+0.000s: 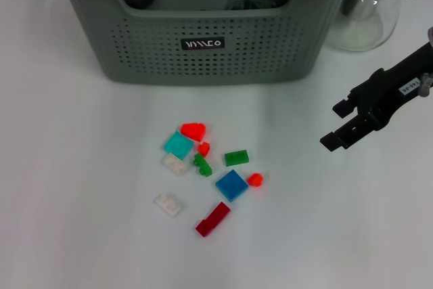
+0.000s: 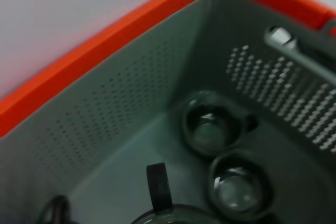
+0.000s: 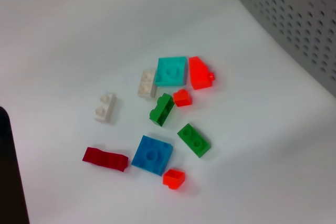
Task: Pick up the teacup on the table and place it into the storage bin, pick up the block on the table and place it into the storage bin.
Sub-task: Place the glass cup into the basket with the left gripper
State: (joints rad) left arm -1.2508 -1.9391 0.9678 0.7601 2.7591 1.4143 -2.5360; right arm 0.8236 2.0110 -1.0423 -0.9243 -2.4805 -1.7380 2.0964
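The grey-green storage bin [image 1: 203, 45] stands at the back of the table. Its inside fills the left wrist view, where two glass teacups [image 2: 212, 128] [image 2: 239, 190] lie on the floor of the bin [image 2: 115, 114]. No teacup shows on the table. Several blocks lie scattered in front of the bin, among them a blue block [image 1: 231, 185], a teal block [image 1: 178, 144], a green block [image 1: 237, 158] and a dark red block [image 1: 212, 218]. My right gripper [image 1: 335, 125] hangs open and empty to the right of the blocks. In the right wrist view the blue block [image 3: 152, 155] lies among the others.
A clear glass jug [image 1: 362, 18] stands right of the bin at the back. Two white blocks [image 1: 175, 163] [image 1: 168, 204] mark the cluster's left side. White table stretches bare to the left and along the front edge.
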